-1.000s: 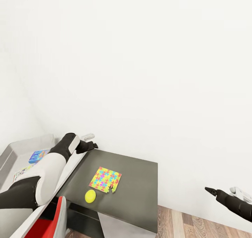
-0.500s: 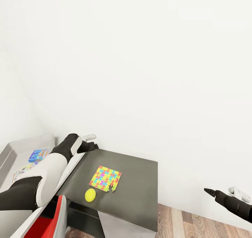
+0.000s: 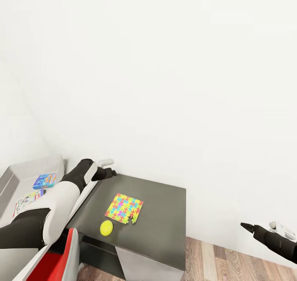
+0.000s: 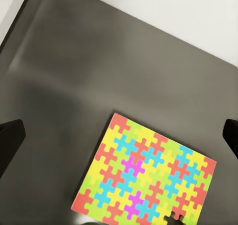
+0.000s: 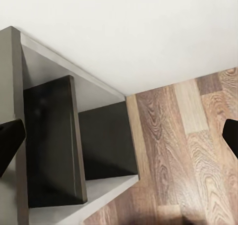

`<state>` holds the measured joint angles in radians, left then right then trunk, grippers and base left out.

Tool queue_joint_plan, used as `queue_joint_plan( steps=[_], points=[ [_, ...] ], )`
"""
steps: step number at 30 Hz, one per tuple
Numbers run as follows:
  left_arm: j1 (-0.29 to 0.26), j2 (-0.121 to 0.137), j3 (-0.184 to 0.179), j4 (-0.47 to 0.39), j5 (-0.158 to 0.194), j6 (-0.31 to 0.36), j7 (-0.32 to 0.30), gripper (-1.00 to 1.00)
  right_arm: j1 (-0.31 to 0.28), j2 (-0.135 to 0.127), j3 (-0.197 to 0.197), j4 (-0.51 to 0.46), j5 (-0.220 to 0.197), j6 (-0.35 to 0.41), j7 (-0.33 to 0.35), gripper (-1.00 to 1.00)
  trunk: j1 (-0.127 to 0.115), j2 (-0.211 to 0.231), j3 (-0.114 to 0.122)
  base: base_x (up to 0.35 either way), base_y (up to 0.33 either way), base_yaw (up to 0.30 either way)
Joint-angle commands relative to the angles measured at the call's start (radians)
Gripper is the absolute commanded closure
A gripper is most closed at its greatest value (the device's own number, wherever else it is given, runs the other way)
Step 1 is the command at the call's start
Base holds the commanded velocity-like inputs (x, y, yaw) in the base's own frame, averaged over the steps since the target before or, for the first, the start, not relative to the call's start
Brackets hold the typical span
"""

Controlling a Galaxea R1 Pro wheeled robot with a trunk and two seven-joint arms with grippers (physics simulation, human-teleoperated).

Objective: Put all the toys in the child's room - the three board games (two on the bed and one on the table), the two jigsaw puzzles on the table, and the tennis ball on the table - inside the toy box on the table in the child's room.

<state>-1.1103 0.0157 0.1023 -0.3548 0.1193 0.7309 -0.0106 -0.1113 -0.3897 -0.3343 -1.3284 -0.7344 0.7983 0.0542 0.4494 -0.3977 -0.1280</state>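
Little has moved over the last second: the head camera has drifted slightly, so the toy box (image 3: 24, 169) and the games in it sit a touch differently in the picture, while the left arm keeps its reach over the far left corner of the dark cabinet (image 3: 165, 215). The left claw (image 3: 108, 170) hangs above that cabinet; in its wrist view the two dark fingertips (image 4: 10, 143) stand wide apart at either edge, spread and holding nothing, with the puzzle (image 4: 144, 178) lying flat between and beyond them. Seen from the head, this puzzle (image 3: 123, 208) rests mid-cabinet, with the ball (image 3: 106, 228) just near of it, at the near left edge. Further left, the grey box already holds a blue game (image 3: 44, 180) and a pale printed one (image 3: 27, 199). The right claw (image 3: 247, 226) waits far right over the wooden floor (image 3: 231, 264), its tips likewise spread and empty. With so little change, the arm seems to be lining up on the puzzle, which with the ball is not yet boxed.
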Motion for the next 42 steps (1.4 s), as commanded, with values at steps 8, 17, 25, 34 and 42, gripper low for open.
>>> queue_joint_plan(
  steps=[8,17,25,34,42],
  points=[
    [0.000,0.000,0.004,0.002,0.002,-0.006,-0.003,-1.00,-0.001,0.000,-0.002,0.001,0.004,0.006,0.006,-1.00,0.001,-0.002,-0.015,0.000,0.000,0.000],
    [-0.001,0.000,0.002,0.002,0.002,-0.017,-0.009,-1.00,-0.001,0.000,-0.002,0.004,0.004,0.005,0.006,-1.00,0.001,-0.002,-0.030,0.000,0.000,0.000],
    [0.000,0.006,-0.001,0.002,0.003,-0.030,-0.052,-1.00,-0.001,0.000,-0.002,0.004,0.003,0.006,0.006,-1.00,0.001,-0.002,-0.043,0.000,0.000,0.000],
    [0.000,0.015,-0.005,0.004,-0.012,-0.071,-0.220,-1.00,-0.001,0.000,-0.003,0.006,0.002,0.007,0.006,-1.00,0.001,-0.002,-0.058,0.000,0.000,0.000],
    [0.000,0.024,-0.005,0.027,-0.085,-0.110,-0.263,-1.00,-0.001,-0.001,-0.003,0.007,0.001,0.007,0.006,-1.00,0.001,-0.002,-0.071,0.000,0.000,0.000]
  ],
)
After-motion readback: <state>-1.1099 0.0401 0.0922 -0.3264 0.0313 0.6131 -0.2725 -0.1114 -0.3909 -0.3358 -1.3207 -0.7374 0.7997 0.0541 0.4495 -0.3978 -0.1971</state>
